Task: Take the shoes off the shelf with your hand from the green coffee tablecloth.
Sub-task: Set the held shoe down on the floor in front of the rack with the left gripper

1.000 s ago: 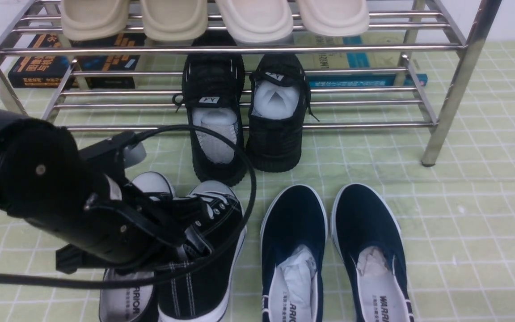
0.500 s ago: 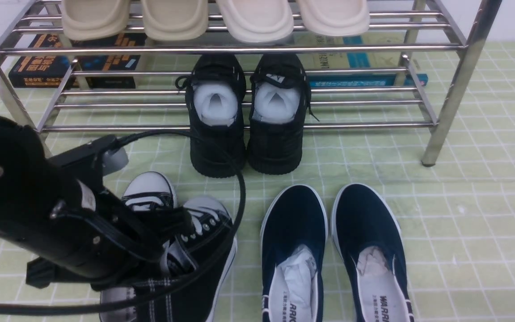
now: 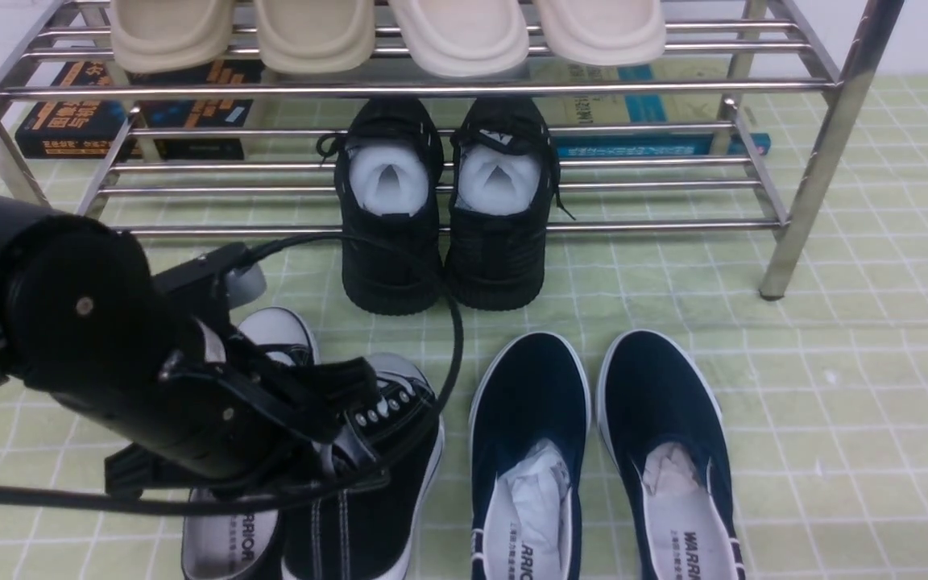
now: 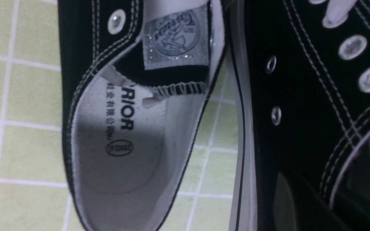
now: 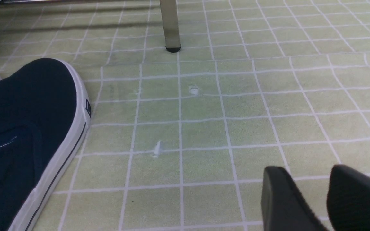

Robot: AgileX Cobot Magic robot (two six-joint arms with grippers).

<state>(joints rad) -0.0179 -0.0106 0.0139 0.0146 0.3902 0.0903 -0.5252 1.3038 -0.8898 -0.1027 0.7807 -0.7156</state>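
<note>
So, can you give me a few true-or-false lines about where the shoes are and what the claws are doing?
1. Four slippers sit on the top tier of the rack. True.
2. The slip-ons are on the rack. False: they lie on the cloth in front of it.
3. The left claw is shut on the laced sneakers. True.
4. The black sneakers are empty inside. False: white paper fills them.
5. The right claw holds a shoe. False: it holds nothing and is above bare cloth.
</note>
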